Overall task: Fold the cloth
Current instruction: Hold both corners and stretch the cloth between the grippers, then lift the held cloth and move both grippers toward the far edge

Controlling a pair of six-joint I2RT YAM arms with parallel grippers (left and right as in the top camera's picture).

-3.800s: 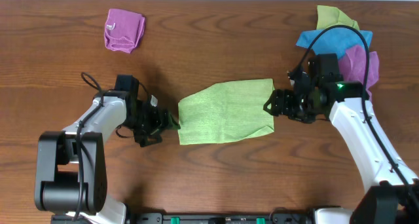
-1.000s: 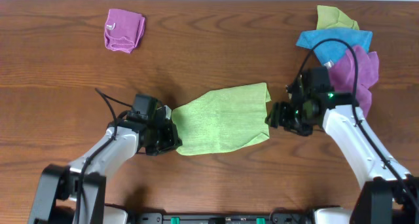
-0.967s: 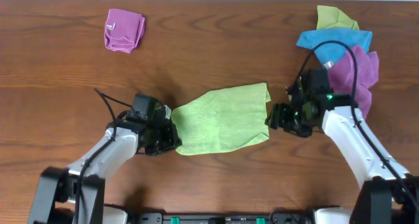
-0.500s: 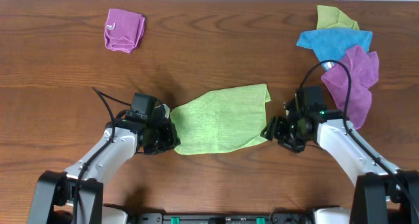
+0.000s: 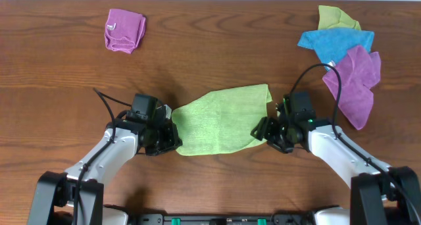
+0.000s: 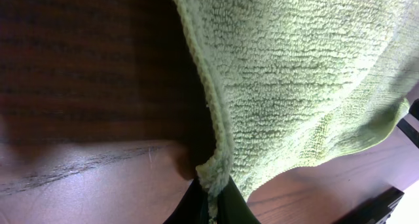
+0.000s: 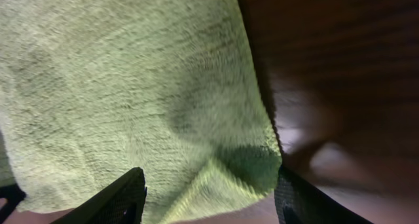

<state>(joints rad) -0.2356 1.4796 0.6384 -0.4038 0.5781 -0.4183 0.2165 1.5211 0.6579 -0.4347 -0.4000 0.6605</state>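
Observation:
The lime-green cloth lies in the middle of the wooden table, folded over with its right front corner rumpled. My left gripper is shut on the cloth's left front corner, the edge pinched between its black fingers. At the cloth's right front corner sits my right gripper, open. In the right wrist view its two fingers straddle that corner of the cloth without closing on it.
A folded purple cloth sits at the back left. A pile of cloths lies at the back right: yellow-green, blue and purple. Cables run from both arms.
My right gripper has slid left and toward the front, from beside the cloth's right edge down to its right front corner. The left gripper keeps its grip and has barely moved.

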